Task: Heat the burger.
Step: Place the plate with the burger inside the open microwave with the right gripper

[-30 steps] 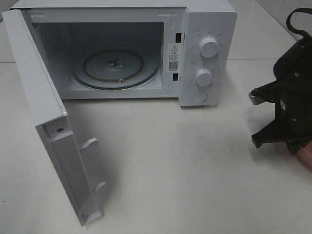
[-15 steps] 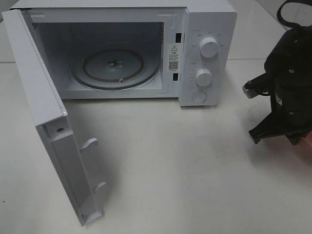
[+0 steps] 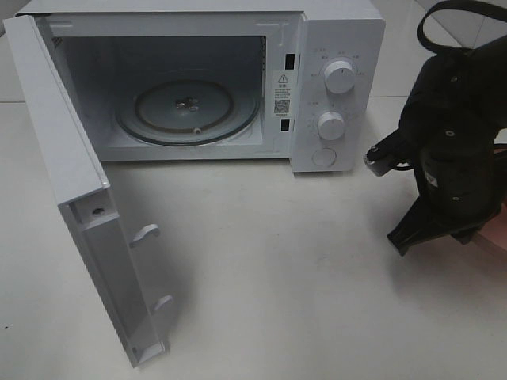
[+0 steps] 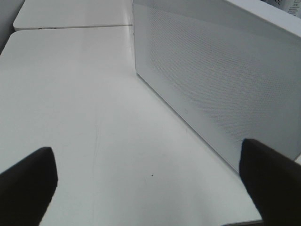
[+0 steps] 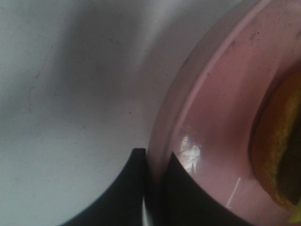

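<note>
**Appliance.** A white microwave (image 3: 337, 47) stands at the far edge of the desk (image 3: 277, 261). Its door (image 3: 71, 182) is swung fully open toward the near left corner. The glass turntable (image 3: 188, 107) lies bare inside the cavity.

**Controls.** The front panel carries an upper knob (image 3: 340, 77), a lower knob (image 3: 331, 125) and a round button (image 3: 324, 157) below them.

**Writing.** A label (image 3: 282, 93) on the inner frame shows a warning triangle above a square code pattern. Its text is too small to read. The markings ringing the knobs are likewise illegible.

**Right side.** The black right arm (image 3: 451, 142) hangs over the right edge of the desk. In the wrist view the right gripper (image 5: 153, 162) is clamped on the rim of a pink plate (image 5: 211, 117), one finger on each side of it. A sliver of that plate shows beneath the arm in the high view.

**Task item.** The burger (image 5: 277, 155) sits on the plate, inward from the gripped rim and apart from the fingers. Only its golden-brown edge with a trace of green shows. It is outside the microwave, at the right edge of the desk.

**Left side.** The left gripper (image 4: 150, 183) stands with its fingers (image 4: 28, 183) spread wide, nothing between them. It is above bare desk beside the perforated outer face of the open door.
</note>
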You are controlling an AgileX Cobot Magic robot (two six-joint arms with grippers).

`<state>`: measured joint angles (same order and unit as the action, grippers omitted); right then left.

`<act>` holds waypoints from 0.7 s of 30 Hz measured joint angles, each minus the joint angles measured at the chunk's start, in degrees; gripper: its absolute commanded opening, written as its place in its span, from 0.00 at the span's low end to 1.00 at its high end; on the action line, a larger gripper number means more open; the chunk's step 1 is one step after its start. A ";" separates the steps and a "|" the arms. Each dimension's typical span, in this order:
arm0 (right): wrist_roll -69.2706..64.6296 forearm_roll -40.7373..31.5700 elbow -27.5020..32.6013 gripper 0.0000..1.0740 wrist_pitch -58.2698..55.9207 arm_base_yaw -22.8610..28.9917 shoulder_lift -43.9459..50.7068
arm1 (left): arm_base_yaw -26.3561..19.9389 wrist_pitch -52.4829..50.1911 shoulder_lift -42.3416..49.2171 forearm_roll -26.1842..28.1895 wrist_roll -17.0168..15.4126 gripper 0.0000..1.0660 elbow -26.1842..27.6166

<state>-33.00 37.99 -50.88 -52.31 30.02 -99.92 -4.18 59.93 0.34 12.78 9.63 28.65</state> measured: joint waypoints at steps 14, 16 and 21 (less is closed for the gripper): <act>0.00 -0.34 3.50 0.01 -2.64 6.76 5.67 | 0.00 0.00 0.00 0.00 0.00 0.94 0.00; 0.00 -0.52 3.67 0.02 -2.98 7.68 6.25 | 0.00 0.00 0.00 0.00 0.00 0.94 0.00; 0.00 -0.52 3.72 0.02 -4.30 10.83 7.73 | 0.00 0.00 0.00 0.00 0.00 0.94 0.00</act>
<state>-33.00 37.47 -47.15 -56.61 40.85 -92.19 -4.18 59.93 0.34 12.78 9.63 28.65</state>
